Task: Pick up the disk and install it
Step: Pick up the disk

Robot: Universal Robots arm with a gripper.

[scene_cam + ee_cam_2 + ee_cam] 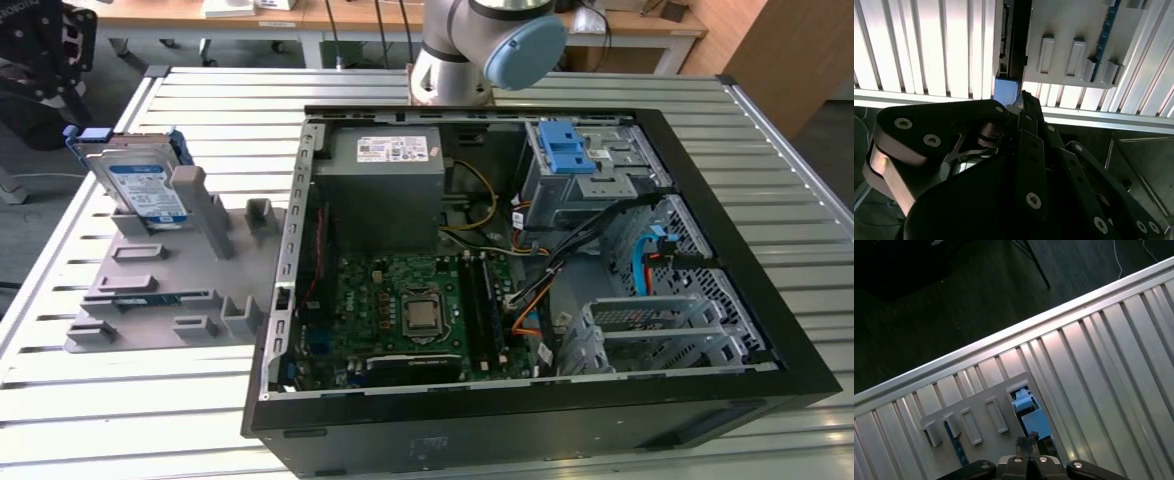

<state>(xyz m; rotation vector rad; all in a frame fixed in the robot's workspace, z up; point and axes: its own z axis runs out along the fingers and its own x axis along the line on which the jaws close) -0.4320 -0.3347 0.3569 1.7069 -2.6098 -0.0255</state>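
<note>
One disk is standing on edge in the grey holder on the slatted table. It is sitting on the exterior view's left of the open computer case, not yet installed. In the first wrist view the gripper is hanging just above the disk's top edge, looking apart from it, with fingertips pinching together on nothing. The disk is lying straight below the gripper, its long axis seeming to run up toward it.

- arm: smooth silver-grey tubes, fat round joint with a pale blue cap on it
- end effector: matte black link bars, shiny little screws at every pivot
</note>
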